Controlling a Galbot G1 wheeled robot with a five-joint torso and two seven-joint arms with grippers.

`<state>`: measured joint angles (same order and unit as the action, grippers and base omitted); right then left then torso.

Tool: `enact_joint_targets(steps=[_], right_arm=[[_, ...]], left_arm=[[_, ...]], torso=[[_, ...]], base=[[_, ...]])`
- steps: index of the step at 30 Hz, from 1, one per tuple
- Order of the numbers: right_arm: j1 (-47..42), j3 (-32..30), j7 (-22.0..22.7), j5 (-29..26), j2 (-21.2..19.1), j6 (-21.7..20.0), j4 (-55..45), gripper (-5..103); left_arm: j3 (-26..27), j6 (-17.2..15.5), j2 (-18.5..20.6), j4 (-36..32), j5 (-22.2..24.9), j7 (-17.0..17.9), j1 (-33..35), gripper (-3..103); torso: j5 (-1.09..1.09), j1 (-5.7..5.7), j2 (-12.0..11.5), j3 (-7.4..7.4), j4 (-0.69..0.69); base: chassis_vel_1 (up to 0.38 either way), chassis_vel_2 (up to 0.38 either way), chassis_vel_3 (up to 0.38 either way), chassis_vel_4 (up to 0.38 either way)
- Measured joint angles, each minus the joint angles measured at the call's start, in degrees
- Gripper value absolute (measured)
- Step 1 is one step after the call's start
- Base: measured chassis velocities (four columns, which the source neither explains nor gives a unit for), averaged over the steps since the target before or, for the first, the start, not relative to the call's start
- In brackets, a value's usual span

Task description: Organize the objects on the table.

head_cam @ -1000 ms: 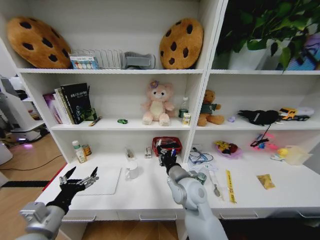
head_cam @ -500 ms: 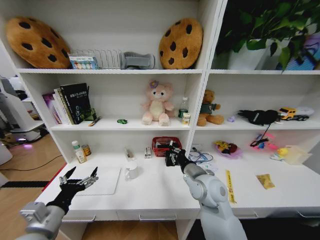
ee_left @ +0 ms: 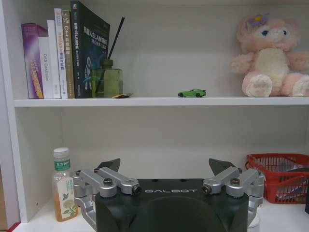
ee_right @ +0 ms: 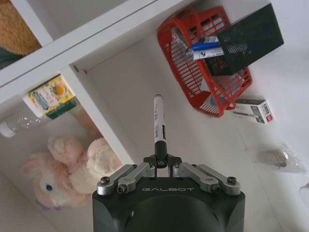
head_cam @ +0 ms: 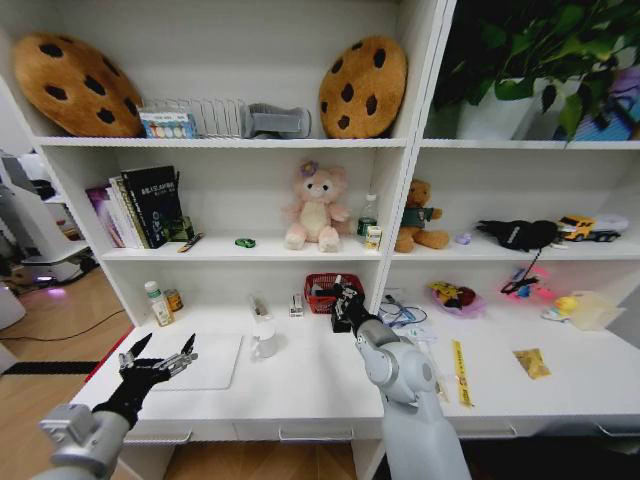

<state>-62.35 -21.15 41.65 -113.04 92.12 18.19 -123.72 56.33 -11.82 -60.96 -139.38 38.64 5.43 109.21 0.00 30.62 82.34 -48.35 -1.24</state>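
My right gripper [ee_right: 160,162] is shut on a black and white pen [ee_right: 159,123] that sticks straight out past its fingertips. In the head view this gripper [head_cam: 345,303] hovers at the back of the white table [head_cam: 300,385], just in front of a red basket [head_cam: 322,287]. In front of the basket [ee_right: 200,77] stands a black mesh pen holder [ee_right: 248,38] with a blue pen [ee_right: 205,47] at its mouth. My left gripper [head_cam: 158,357] stands open over the near left of the table, beside the flat white board [head_cam: 212,362]. Nothing is between its fingers [ee_left: 110,166].
A white mug [head_cam: 265,340] stands between the arms, and a drink bottle [head_cam: 158,305] at the back left. Glasses [head_cam: 398,315], a yellow strip [head_cam: 461,370] and small clutter lie right of the shelf post. A small green item [head_cam: 245,242] and plush toys sit on the shelf above.
My right arm has swung its elbow to the right and carried the pen a little right and back, closer to the red basket. The left arm has not moved.
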Motion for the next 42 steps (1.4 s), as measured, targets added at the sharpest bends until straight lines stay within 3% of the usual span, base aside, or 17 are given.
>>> enact_joint_targets(steps=[11, 21, 42], right_arm=[[-1.64, -1.08, 2.28, 1.20, 0.27, 1.19, 2.08, 11], [0.09, -2.62, 4.83, 0.45, 0.14, -0.34, 7.88, 11], [3.77, -1.74, 5.03, 0.83, 0.06, -0.83, 13.48, 11]], left_arm=[[0.00, 0.00, 0.00, 0.00, 0.00, 0.00, 0.00, 100], [0.00, 0.00, 0.00, 0.00, 0.00, 0.00, 0.00, 100], [0.00, 0.00, 0.00, 0.00, 0.00, 0.00, 0.00, 100]], torso=[[0.00, 0.00, 0.00, 0.00, 0.01], [0.01, 0.00, 0.00, 0.00, 0.00], [0.00, -0.02, 0.00, 0.00, 0.01]], base=[[0.000, 0.000, 0.000, 0.000], [0.000, 0.000, 0.000, 0.000], [0.000, 0.000, 0.000, 0.000]])
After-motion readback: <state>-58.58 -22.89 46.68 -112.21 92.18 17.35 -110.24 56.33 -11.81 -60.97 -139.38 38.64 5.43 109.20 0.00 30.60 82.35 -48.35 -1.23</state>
